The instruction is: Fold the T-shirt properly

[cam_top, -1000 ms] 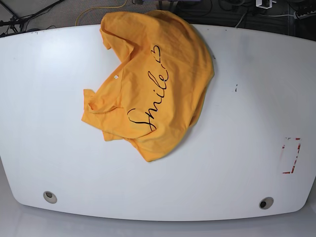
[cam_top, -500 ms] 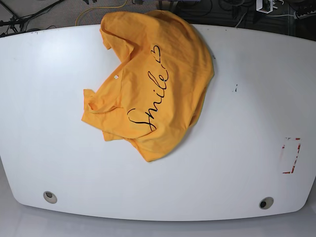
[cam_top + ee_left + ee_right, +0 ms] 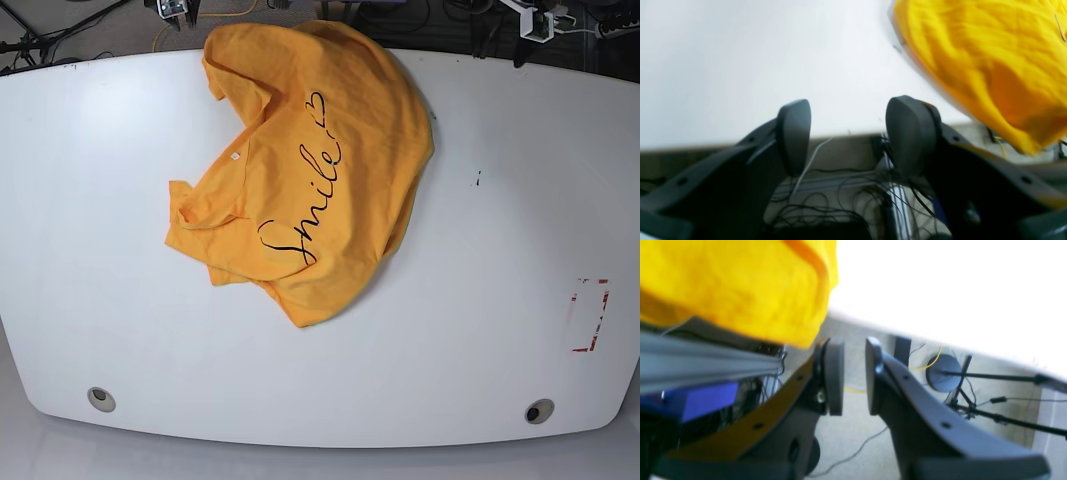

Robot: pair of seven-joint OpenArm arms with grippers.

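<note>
Orange-yellow cotton T-shirt (image 3: 310, 170) lies crumpled across our white counter's (image 3: 500, 330) far edge, beside our spread left hand (image 3: 848, 133) and narrowly parted, empty right hand (image 3: 855, 373).

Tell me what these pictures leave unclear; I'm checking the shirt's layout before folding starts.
- T-shirt, base view: crumpled; its own folds hide the sleeves, collar and back.
- T-shirt's far edge, base view: hangs past the table rim.
- Both wrist views: cloth blurred, print unreadable.
- Left claw and right claw: hardly visible in base view.
</note>
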